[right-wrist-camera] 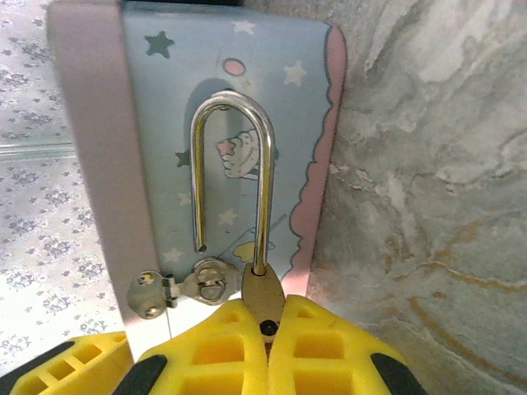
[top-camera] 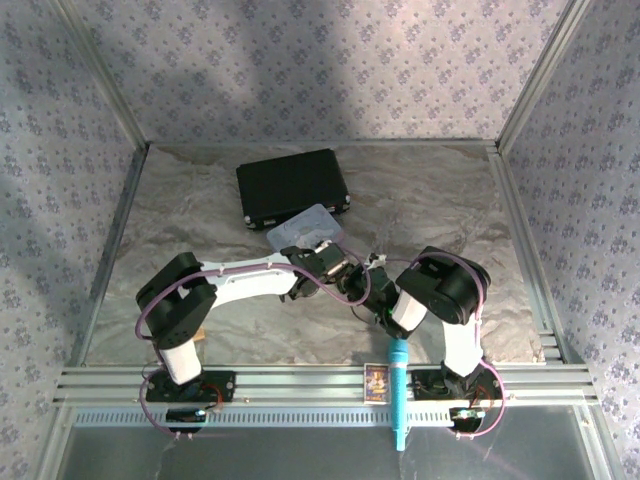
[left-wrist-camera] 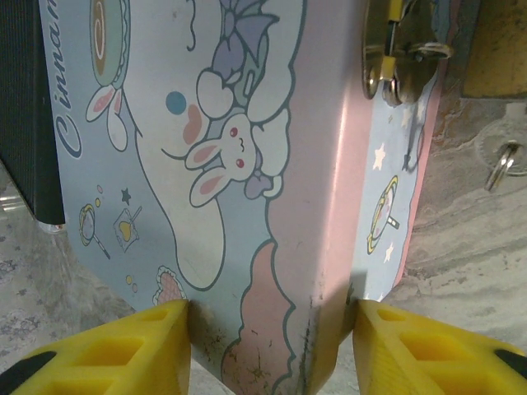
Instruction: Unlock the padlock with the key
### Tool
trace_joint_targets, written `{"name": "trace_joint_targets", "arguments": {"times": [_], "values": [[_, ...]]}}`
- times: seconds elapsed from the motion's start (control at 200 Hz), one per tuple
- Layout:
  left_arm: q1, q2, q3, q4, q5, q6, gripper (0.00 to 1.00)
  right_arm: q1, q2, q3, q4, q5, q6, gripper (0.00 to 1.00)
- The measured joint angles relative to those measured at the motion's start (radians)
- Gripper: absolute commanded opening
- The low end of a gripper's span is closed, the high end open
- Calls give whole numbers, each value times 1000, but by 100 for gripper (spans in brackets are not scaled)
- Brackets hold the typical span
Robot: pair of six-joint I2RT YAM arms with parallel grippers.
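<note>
The right fingers, pressed together, pinched the padlock at six o'clock; the left fingers stood part open at the tin's edge. It looked sprung open; it was already clear of the hasp.

Both arms are built of smooth white links joined by bulky, rounded black joint housings; the left arm and the right arm match. A thin purple cable loops loosely along each, from base to wrist. The bases are black blocks with exposed red and black wiring. The left gripper has chunky bright-yellow fingers moulded with sunken rectangular pockets, with black patches at the outer corners; the right gripper has the same yellow, pocketed, black-patched fingers
</note>
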Motion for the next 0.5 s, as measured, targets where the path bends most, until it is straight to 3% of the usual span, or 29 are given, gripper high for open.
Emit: {"name": "trace_joint_targets", "arguments": {"times": [0.19,0.365,0.5], "values": [[8,-17,-24,14,-5,-8,63,-5,-7,-41,-16,-57,-13,0],[18,-17,-33,-8,-27,-43,85,-40,-22,-53,-34,-161,-44,0],[28,-17,-33,-23,-68,-90,94,-90,-85,-66,-144,-257,-105,0]]}}
